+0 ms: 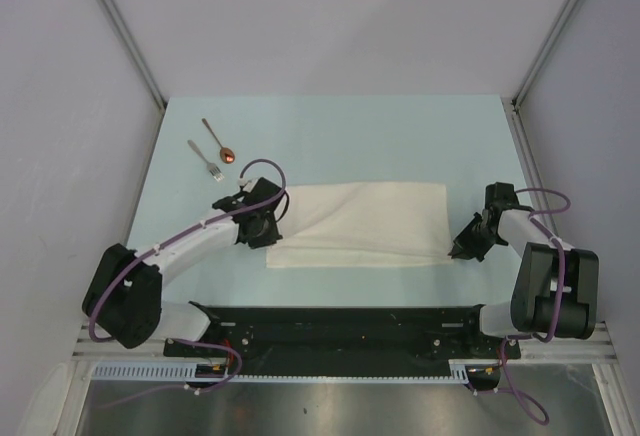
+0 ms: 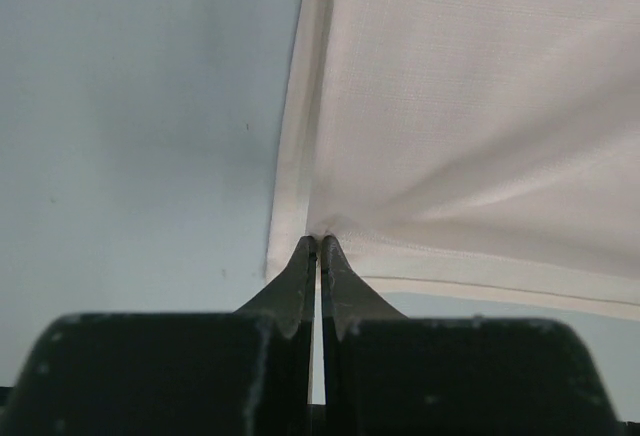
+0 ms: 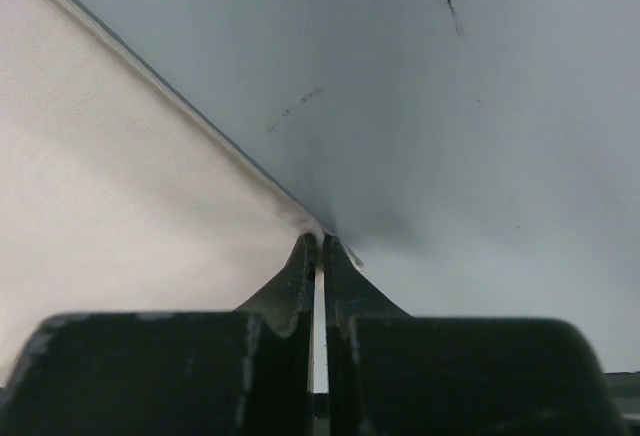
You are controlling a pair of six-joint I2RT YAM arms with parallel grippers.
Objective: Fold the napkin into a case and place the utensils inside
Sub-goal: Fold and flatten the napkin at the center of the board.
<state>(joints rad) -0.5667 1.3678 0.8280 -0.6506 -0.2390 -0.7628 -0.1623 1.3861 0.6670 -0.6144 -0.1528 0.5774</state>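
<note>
The cream-white napkin (image 1: 365,224) lies in the middle of the pale blue table as a wide folded rectangle. My left gripper (image 1: 272,218) is shut on its left end; in the left wrist view the tips (image 2: 319,243) pinch the cloth (image 2: 470,106) at a corner and pull creases into it. My right gripper (image 1: 458,252) is shut on the near right corner; in the right wrist view the tips (image 3: 321,240) pinch the cloth (image 3: 110,216). The silver fork (image 1: 205,160) and the copper-bowled spoon (image 1: 219,141) lie side by side at the far left.
Grey enclosure walls rise at the back and both sides. The black arm mounting rail (image 1: 350,331) runs along the near edge. Purple cables loop off both arms.
</note>
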